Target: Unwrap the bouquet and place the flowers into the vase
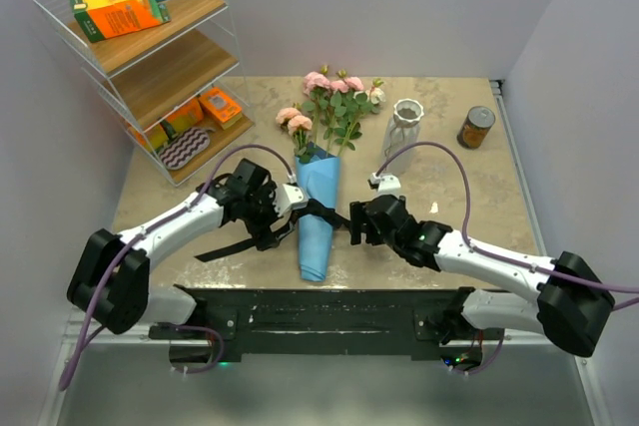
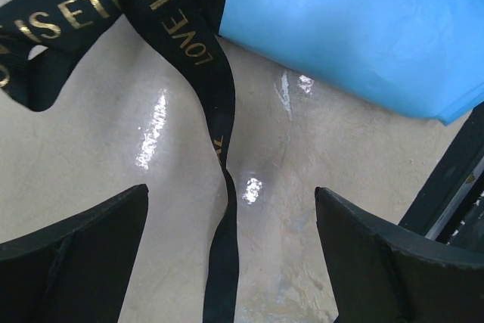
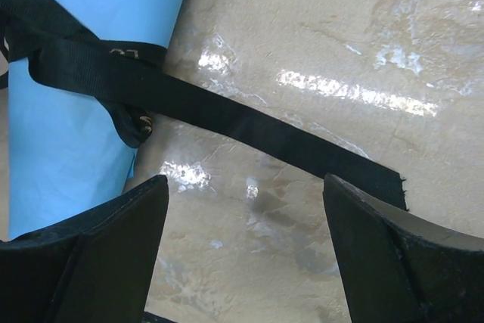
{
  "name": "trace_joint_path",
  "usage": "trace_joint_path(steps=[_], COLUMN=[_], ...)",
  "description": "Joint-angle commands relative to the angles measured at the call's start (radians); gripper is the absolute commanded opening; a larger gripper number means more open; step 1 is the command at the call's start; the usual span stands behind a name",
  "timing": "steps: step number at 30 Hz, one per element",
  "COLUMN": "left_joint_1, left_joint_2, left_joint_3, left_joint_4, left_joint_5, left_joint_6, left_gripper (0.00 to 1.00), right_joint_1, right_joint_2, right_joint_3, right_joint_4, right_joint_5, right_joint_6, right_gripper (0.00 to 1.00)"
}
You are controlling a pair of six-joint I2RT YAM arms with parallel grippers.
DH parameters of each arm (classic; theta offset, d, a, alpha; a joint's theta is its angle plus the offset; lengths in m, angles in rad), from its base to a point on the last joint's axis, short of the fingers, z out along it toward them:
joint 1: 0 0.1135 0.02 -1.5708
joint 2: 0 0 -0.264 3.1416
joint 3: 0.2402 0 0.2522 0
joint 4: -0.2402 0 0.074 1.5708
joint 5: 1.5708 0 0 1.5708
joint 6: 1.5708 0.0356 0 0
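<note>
- Your beige bench [image 1: 449, 197] carries the bouquet [image 1: 318, 231], lying flat at its middle, ribbon [image 1: 321, 209] tied.
- Your left pincer [image 2: 231, 209] gapes, straddling one ribbon tail.
- Your right pincer [image 3: 246, 187] gapes too, the other tail just ahead.

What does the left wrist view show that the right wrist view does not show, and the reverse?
Only the left wrist view: readable gold words, LOVE IS, on the black ribbon, and one tail running down between the fingers of the open left gripper. Only the right wrist view: a ribbon tail lying flat on the table, its cut end near one finger of the open right gripper. Both: the blue paper cone tied with that ribbon, on the beige table.
</note>
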Motion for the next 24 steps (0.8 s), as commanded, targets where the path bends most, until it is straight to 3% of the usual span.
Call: trace_joint_path(steps=[1, 5, 16, 24], left_joint_1=[-0.008, -0.008, -0.008, -0.006], left_joint_2=[0.054, 0.076, 0.111, 0.094], left_joint_3=[-0.014, -0.025, -0.005, 0.017], left_joint_4=[0.069, 0.112, 0.146, 0.121], left_joint_5=[-0.037, -0.068, -0.1, -0.109], left_joint_6=[0.048, 0.056, 0.021, 0.016], left_gripper=[0.94, 0.88, 0.31, 0.15], right_joint_1=[0.06, 0.089, 0.166, 0.265], right_joint_2=[-0.029, 0.02, 0.137, 0.304], right_joint_3=[-0.008, -0.014, 0.015, 0.073], right_joint_4=[0.025, 0.011, 0.112, 0.137], right_joint_5=[0.15, 0.162, 0.231, 0.385], right_joint_6=[0.08, 0.109, 0.12, 0.123], right_gripper=[0.86, 0.86, 0.81, 0.79])
